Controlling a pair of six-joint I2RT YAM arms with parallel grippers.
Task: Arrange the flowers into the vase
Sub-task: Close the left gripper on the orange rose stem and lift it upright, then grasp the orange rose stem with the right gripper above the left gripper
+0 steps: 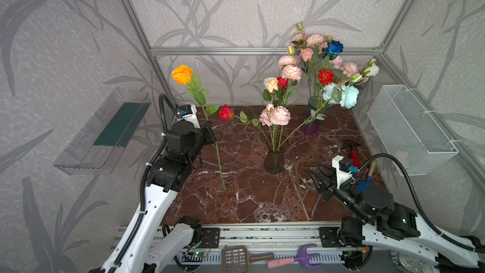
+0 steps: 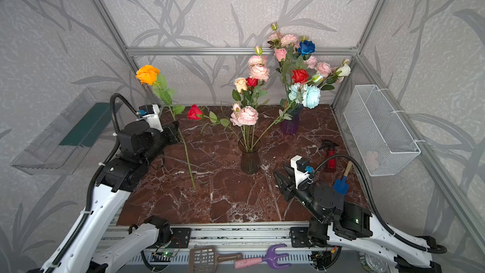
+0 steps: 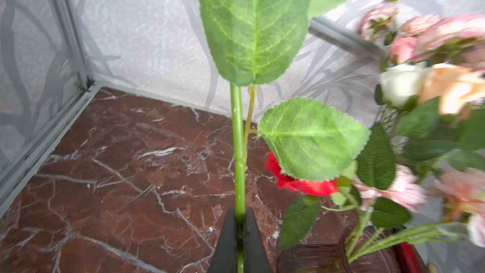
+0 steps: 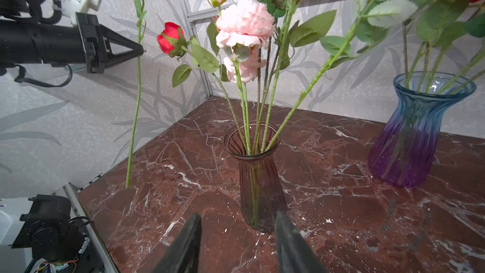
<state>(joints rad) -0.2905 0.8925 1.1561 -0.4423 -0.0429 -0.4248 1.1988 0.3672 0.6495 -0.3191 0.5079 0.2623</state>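
Orange rose point(image 1: 182, 74) stands nearly upright, stem foot in the air above the table, pinched mid-stem in my closed left hand point(image 1: 211, 134). The brown vase point(image 1: 274, 157) sits to its right, nearer my open, empty right hand point(image 1: 318, 171).

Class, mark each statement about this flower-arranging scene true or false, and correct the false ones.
1. The left pincer is shut on the orange rose's stem. True.
2. The right pincer grips a stem. False: it is open and empty, facing the brown vase.
3. The brown vase is empty. False: several stems stand in it.
4. The blue-and-purple vase holds flowers. True.
5. In both top views, the wire basket hangs on the left. False: it hangs on the right.
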